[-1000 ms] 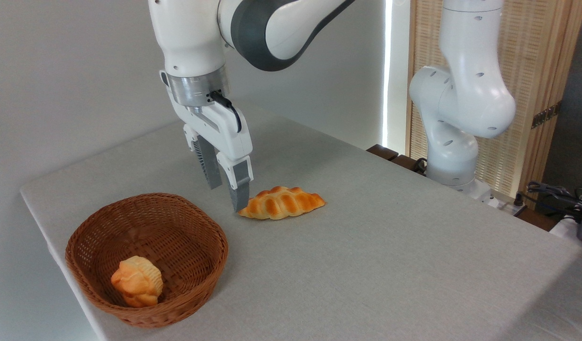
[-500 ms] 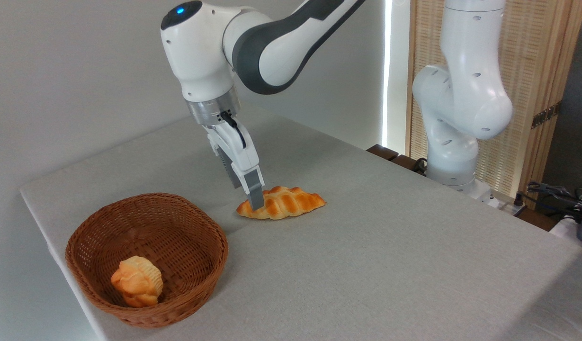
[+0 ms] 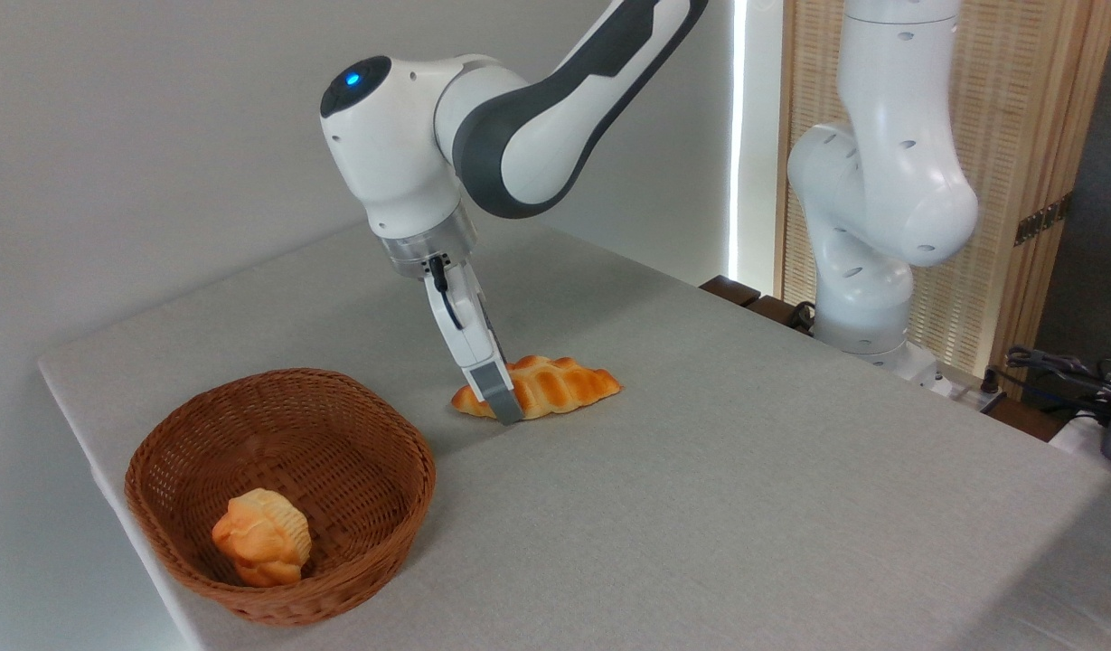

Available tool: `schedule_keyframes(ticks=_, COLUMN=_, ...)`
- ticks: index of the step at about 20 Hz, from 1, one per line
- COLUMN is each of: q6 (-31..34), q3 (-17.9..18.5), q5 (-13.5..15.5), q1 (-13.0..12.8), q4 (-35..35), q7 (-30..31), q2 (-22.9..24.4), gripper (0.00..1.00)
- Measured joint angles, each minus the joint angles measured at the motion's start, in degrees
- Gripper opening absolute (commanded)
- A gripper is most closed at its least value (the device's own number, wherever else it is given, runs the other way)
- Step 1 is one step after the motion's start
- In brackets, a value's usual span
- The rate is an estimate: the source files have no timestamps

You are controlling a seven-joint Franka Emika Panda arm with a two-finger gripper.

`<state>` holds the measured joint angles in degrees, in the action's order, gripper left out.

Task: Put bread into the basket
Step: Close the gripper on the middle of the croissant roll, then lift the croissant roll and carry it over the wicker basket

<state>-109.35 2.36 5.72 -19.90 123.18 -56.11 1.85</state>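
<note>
Bread point(image 3: 550, 387) flat on the table point(image 3: 745, 488), long axis roughly from 8 to 2 o'clock, at about 2 o'clock from the basket point(image 3: 162, 452) and well apart from its rim. Gripper point(image 3: 503, 409) tilted, down at the loaf's left third, near finger point(image 3: 499, 396) in front of the crust with its tip at table level; far finger hidden behind the near one and the loaf, so jaw width cannot be told, nor whether any squeeze is on. Judged risks: grip set off-centre toward the 8 o'clock tip, so likely droop or pivot of the long right end on lift, then slip from the pads. Glossy ridged crust offers little purchase; possible squirt sideways on closing. Fingertip so low on the cloth: possible snag or drag of the fabric. Tilted approach: possible push of the loaf toward 2 o'clock instead of capture. Muffin point(image 3: 262, 538) already in the basket at its 6 o'clock side; free floor toward 12 o'clock. A low carry risks a knock against the near rim.
</note>
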Motion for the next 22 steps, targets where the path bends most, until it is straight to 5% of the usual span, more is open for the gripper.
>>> schedule_keyframes(ticks=1, q6=0.0, q3=0.0, q5=0.0, q1=-0.2, q4=0.0, q7=0.0, q2=-0.2, gripper=0.34)
schedule_keyframes(ticks=22, q6=0.7, q3=0.5, q5=0.0, q1=-0.3, q4=-1.5, q7=0.0, q2=0.8, gripper=0.39)
